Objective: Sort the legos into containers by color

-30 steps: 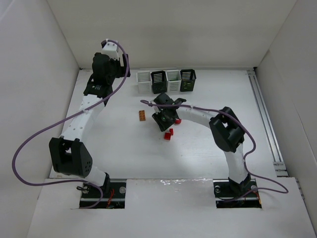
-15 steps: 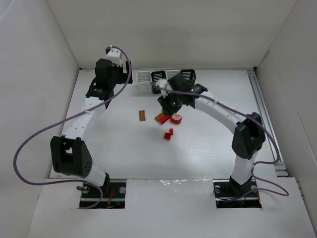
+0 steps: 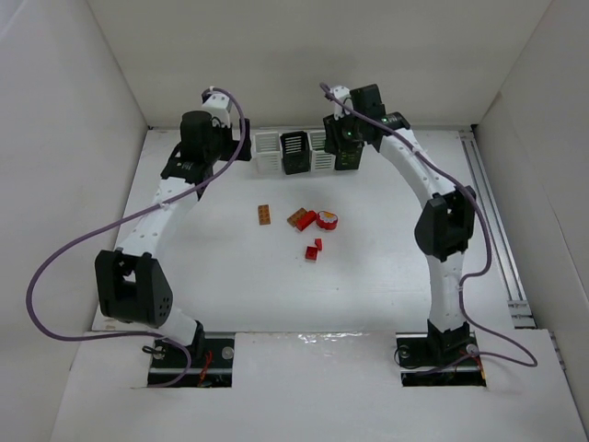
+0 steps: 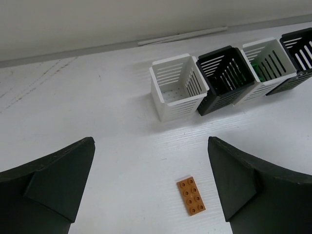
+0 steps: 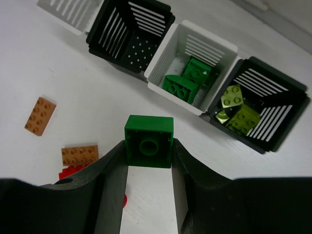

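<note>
The right fingers (image 5: 109, 195) pinch a dark-green square plastic brick (image 5: 148, 139) by two opposite sides, its hollow underside facing the wrist camera. In that view it hangs in the air just at 6 o'clock of a white slatted plastic bin (image 5: 214, 51), in which two green bricks (image 5: 181, 87) lie. The black slatted bin (image 5: 280, 122) touching that one at its 3 o'clock holds yellow-green bricks (image 5: 239, 114). A second black bin (image 5: 146, 22) stands at its 9 o'clock.

Seen from above, the four bins form a tight row at 12 o'clock on the white worktop (image 3: 386, 276). The right arm reaches over the two at the 3 o'clock end.

The left fingers (image 4: 53, 180) are spread wide with nothing between them, hovering above the worktop. In the left wrist view a flat orange studded plate (image 4: 191, 195) lies on the surface between them, at 6 o'clock of the end white bin (image 4: 170, 105) and well apart from it.

Near the middle of the worktop, at 3 o'clock of that orange plate, sits a cluster of orange and red pieces (image 3: 308, 219). Two small red bricks (image 3: 314, 249) lie at 6 o'clock of the cluster.
</note>
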Robot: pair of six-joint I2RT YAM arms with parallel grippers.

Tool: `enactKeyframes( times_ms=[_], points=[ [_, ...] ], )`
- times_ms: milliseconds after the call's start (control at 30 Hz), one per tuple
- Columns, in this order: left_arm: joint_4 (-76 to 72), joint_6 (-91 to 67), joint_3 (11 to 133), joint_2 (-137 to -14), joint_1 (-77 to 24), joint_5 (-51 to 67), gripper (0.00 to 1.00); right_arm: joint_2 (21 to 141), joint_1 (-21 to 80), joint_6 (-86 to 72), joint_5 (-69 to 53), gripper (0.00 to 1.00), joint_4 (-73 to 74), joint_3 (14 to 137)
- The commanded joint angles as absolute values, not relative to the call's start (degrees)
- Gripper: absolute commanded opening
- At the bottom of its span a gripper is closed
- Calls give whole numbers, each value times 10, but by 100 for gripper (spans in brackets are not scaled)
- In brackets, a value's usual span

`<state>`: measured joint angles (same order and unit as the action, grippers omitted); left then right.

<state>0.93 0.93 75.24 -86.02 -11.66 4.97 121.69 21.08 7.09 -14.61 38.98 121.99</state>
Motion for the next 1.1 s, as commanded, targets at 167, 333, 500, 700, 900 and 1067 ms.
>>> enactKeyframes(
  times_ms=[167,333,500,700,900,1067],
  points=[
    [58,-1,816,-892,-113,18,100,1292,215,61,-146,20,374,1340],
    [41,-13,795,-887,-101,29,100,1307,226,61,-110,20,361,1360],
    [33,-13,790,-887,-101,54,100,1325,231,61,-70,22,350,1365],
    [45,-1,804,-887,-101,79,100,1354,231,61,-40,25,332,1386],
    [51,10,799,-887,-101,92,100,1376,231,61,-21,32,321,1406],
    [51,16,794,-882,-101,92,100,1376,236,61,-15,60,321,1412]
  ],
)
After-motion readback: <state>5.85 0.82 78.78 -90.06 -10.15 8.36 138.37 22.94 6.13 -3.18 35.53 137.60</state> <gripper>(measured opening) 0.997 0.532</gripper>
